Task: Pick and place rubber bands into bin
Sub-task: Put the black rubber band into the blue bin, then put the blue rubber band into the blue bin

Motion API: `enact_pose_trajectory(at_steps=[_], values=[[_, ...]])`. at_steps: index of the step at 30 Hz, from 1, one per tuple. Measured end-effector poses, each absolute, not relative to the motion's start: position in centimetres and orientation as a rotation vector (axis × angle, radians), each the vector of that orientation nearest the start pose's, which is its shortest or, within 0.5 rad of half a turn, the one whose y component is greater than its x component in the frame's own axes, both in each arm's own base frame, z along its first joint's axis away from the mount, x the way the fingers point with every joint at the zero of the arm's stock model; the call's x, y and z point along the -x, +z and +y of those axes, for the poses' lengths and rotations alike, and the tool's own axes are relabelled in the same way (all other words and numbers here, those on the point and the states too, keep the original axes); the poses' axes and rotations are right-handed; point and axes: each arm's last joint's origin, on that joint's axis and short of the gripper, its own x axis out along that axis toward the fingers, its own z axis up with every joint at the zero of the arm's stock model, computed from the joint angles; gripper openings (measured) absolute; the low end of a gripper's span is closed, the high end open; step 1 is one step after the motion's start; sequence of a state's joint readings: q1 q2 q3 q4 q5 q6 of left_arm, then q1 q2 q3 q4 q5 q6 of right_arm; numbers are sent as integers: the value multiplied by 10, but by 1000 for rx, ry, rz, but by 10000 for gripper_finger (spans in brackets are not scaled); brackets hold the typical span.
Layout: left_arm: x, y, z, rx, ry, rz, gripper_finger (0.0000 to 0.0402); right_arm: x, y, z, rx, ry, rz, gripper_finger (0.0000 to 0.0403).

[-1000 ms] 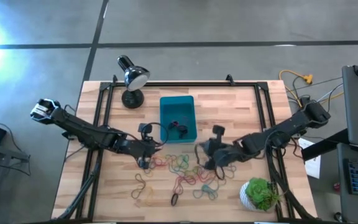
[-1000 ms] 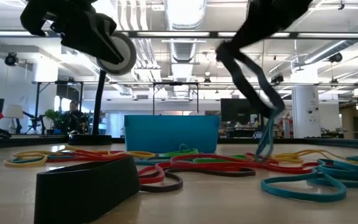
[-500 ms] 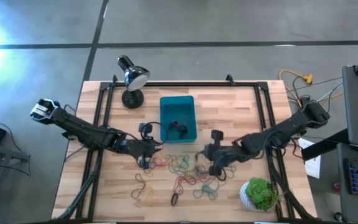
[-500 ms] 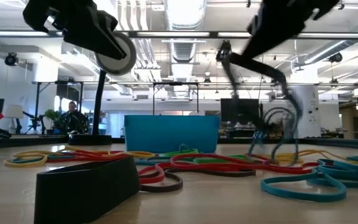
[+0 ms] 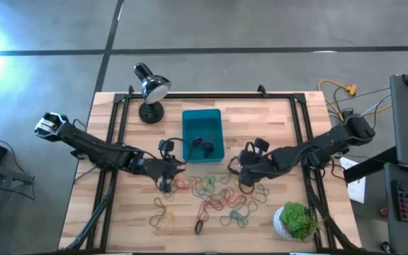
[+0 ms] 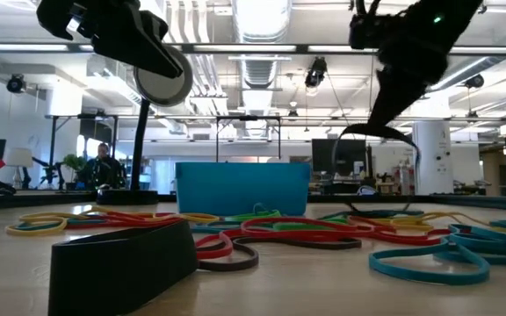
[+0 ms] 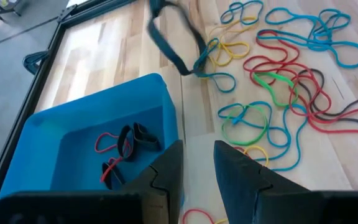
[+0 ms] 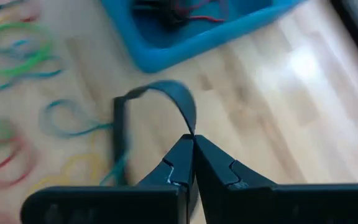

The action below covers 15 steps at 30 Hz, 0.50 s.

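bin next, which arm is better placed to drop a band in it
Right. Its gripper is shut on a dark band, lifted off the table just beside the bin. The left gripper holds nothing, raised by the bin's near corner.

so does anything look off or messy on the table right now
Nothing looks damaged. The rubber bands lie scattered and overlapping on the table, only a few inside the bin. The right gripper holds a dark band dangling beside the bin.
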<state>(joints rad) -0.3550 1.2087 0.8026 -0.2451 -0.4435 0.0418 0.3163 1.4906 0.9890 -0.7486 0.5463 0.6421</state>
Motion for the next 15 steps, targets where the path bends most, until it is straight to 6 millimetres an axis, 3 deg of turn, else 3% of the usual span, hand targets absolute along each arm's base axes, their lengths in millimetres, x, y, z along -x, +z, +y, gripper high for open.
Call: enact_pose_trajectory(at_steps=[6, 15], values=[[-239, 252, -75, -294, 73, 602, 75, -260, 209, 69, -8, -495, 1056, 20], [-238, 251, -75, -294, 73, 605, 75, -254, 196, 62, -14, -515, 1097, 96]])
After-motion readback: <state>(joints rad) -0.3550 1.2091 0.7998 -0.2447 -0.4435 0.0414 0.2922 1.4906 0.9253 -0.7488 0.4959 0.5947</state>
